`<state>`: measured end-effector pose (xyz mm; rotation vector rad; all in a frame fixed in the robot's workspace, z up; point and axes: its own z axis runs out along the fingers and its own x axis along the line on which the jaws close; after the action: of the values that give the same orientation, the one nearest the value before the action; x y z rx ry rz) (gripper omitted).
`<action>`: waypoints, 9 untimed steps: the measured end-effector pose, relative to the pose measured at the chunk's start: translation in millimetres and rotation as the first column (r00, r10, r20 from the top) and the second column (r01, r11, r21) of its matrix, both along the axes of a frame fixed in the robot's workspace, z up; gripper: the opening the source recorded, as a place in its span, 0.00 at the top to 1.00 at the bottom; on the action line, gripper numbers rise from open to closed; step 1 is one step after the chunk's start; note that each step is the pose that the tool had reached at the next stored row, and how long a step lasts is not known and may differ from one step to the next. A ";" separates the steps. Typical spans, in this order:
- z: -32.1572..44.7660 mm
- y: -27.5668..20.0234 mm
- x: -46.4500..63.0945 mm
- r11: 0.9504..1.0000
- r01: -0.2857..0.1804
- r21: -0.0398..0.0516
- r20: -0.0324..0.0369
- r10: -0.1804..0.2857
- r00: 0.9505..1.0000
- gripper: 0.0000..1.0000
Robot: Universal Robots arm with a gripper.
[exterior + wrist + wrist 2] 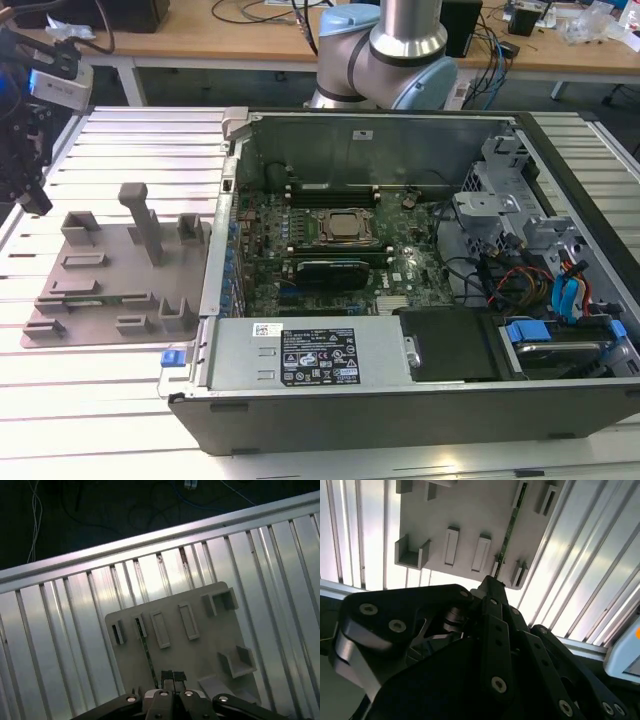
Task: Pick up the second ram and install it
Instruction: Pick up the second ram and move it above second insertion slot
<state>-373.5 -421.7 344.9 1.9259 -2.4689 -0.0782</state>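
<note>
An open computer case [400, 415] lies on a slatted metal table [90, 410], a green motherboard [405, 270] inside it, a grey plastic tray [115, 275] just beside it, cluttered desks [250, 40] behind.

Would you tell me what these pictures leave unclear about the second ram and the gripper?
Second ram: edge-on in both wrist views, so its chips are hidden.
Its near end, second wrist view: covered by the gripper; contact is unclear.
Gripper, exterior view: partly cut off by the left edge.
Motherboard slots, exterior view: too small to tell which are free.

Second ram [510, 525], thin green, edge-on in tray [470, 510]
</note>
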 end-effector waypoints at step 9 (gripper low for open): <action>0.0 0.0 0.0 0.992 -0.124 0.000 0.000 0.124 0.992 0.89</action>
<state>-373.4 -421.7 344.9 2.0733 -2.3425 -0.0771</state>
